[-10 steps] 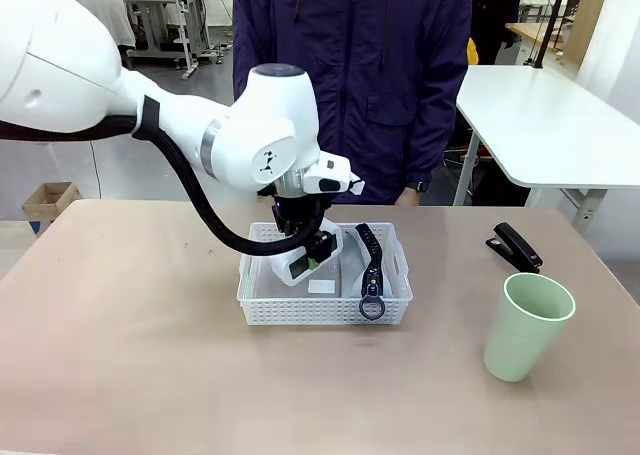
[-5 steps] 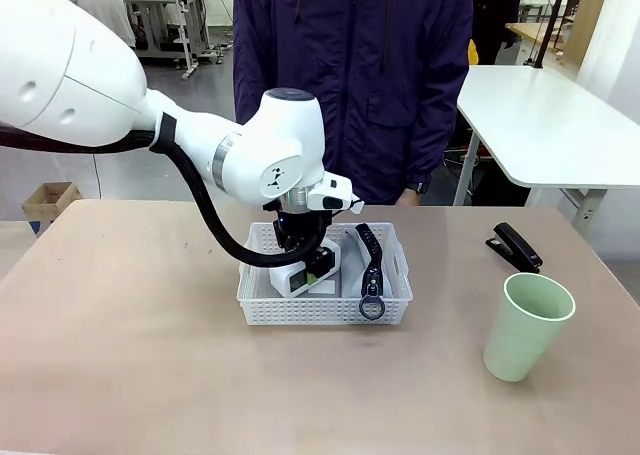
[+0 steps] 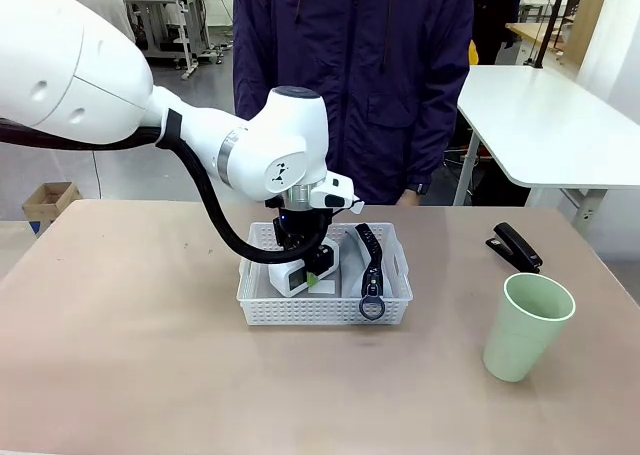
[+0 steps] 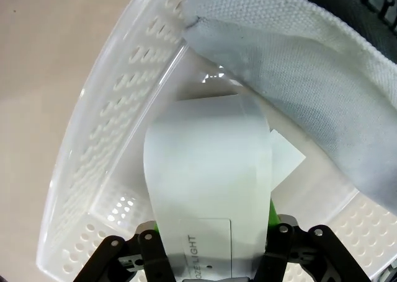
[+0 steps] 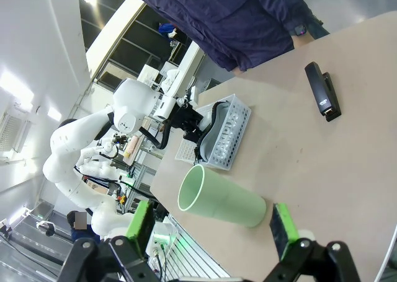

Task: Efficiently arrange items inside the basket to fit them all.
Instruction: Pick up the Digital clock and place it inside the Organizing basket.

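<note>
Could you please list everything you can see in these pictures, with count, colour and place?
basket: one, white, perforated, mid-table.
alarm clock: one, white, in the basket's left part.
soft case: one, grey, in the basket's right part; its black strap hangs over the front wall.
stapler: one, black, far right of the table.
cup: one, pale green, upright, near right.
table: one, beige.
person: one, dark jacket, far side.
left end effector: black, green pads, shut on the alarm clock.
right end effector: same colours, open, facing the cup.
</note>
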`<action>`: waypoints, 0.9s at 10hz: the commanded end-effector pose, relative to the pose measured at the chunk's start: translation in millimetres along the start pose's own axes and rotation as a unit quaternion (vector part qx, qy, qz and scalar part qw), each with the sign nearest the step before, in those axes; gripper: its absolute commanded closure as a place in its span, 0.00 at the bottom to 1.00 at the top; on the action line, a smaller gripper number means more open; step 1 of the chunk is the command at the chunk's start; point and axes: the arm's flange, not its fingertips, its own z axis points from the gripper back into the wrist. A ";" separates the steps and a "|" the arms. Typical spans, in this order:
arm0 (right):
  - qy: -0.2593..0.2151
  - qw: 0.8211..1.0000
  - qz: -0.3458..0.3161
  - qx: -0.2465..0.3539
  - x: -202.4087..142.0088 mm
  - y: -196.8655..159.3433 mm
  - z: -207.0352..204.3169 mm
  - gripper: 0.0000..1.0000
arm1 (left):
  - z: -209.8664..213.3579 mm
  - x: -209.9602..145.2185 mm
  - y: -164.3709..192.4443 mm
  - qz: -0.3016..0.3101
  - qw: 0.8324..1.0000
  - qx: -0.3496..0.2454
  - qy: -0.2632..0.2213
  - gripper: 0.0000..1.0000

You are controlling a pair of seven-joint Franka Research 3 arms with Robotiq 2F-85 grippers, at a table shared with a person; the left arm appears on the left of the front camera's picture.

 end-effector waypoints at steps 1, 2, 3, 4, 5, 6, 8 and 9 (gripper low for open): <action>-0.009 1.000 0.013 0.006 2.7 0.1 0.2 0.00 | -5.0 5.0 0.4 0.005 1.000 0.018 0.015 0.00; -0.009 1.000 0.013 0.006 2.7 0.1 0.2 0.00 | -4.2 3.8 0.8 0.007 1.000 0.018 0.014 0.00; -0.009 1.000 0.013 0.006 2.7 0.1 0.2 0.00 | -0.7 -0.8 -2.3 0.005 1.000 0.022 0.005 0.00; -0.009 1.000 0.013 0.006 2.7 0.1 0.2 0.00 | 3.6 -8.0 -4.4 0.001 1.000 0.020 -0.007 0.00; -0.009 1.000 0.013 0.006 2.7 0.1 0.2 0.00 | 11.1 -19.4 -6.9 -0.005 1.000 0.018 -0.023 0.00; -0.009 1.000 0.013 0.006 2.7 0.1 0.2 0.00 | 21.8 -36.8 -10.2 0.010 0.999 0.018 -0.042 0.00; -0.009 1.000 0.013 0.006 2.7 0.1 0.2 0.00 | 55.3 -89.4 -22.3 -0.009 0.992 0.010 -0.123 0.00; -0.009 1.000 0.013 0.006 2.7 0.1 0.2 0.00 | 73.8 -122.6 -23.2 -0.007 0.985 0.004 -0.173 0.00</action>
